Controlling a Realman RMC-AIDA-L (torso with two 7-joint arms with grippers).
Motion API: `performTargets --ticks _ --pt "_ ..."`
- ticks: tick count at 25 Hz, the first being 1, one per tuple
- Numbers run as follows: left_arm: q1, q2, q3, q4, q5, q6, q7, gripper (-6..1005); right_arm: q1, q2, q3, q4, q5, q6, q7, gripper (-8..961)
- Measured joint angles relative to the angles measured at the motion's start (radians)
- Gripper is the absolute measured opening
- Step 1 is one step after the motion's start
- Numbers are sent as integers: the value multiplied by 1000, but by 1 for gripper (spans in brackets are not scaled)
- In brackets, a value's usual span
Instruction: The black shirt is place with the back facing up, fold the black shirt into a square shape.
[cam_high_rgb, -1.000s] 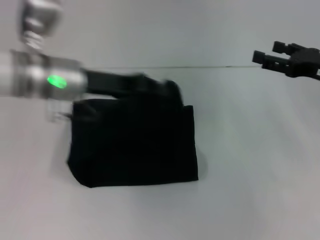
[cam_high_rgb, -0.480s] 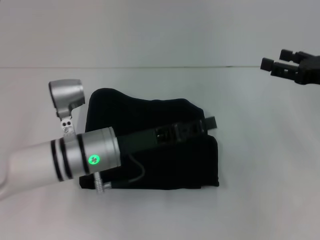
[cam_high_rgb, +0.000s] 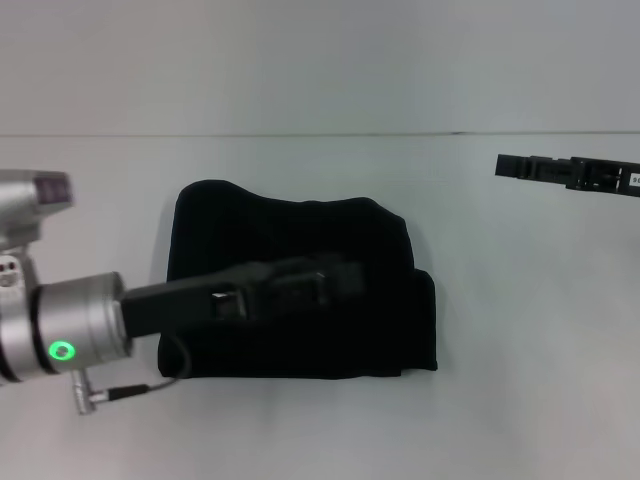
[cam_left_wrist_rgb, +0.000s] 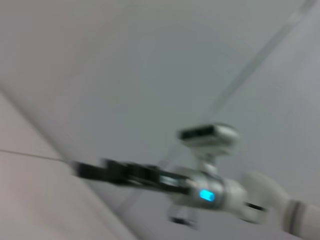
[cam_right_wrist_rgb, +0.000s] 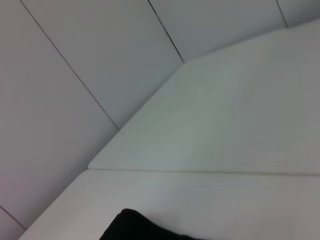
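While the black shirt lies folded into a roughly square, plain matte-black bundle at the centre of the white desk, I see its far edge bulging unevenly and a lower layer protruding at its right side. My left gripper reaches over the bundle; I cannot tell its opening. My right gripper, opening likewise unclear, hangs well apart, bare desk between.

Bright even light, faint shadows, left wrist view heavily motion-blurred, head view slightly soft
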Motion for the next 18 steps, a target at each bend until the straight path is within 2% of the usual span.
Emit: performTargets --ticks 3,6,9,15,18 --pt "19 14 -40 9 0 -53 -11 696 0 -1 -18 4 -5 4 36 919" --pt "35 27 -102 19 0 -123 -45 789 0 -4 -20 6 -7 5 41 918" --pt "39 34 -119 32 0 -168 -69 883 -5 -8 -20 7 -7 7 43 918" --pt "37 37 -112 38 0 -277 -129 935 -14 -9 -22 7 -13 7 47 918" --pt "31 38 -110 46 8 -373 -200 952 -13 -9 -22 7 -30 8 47 918"
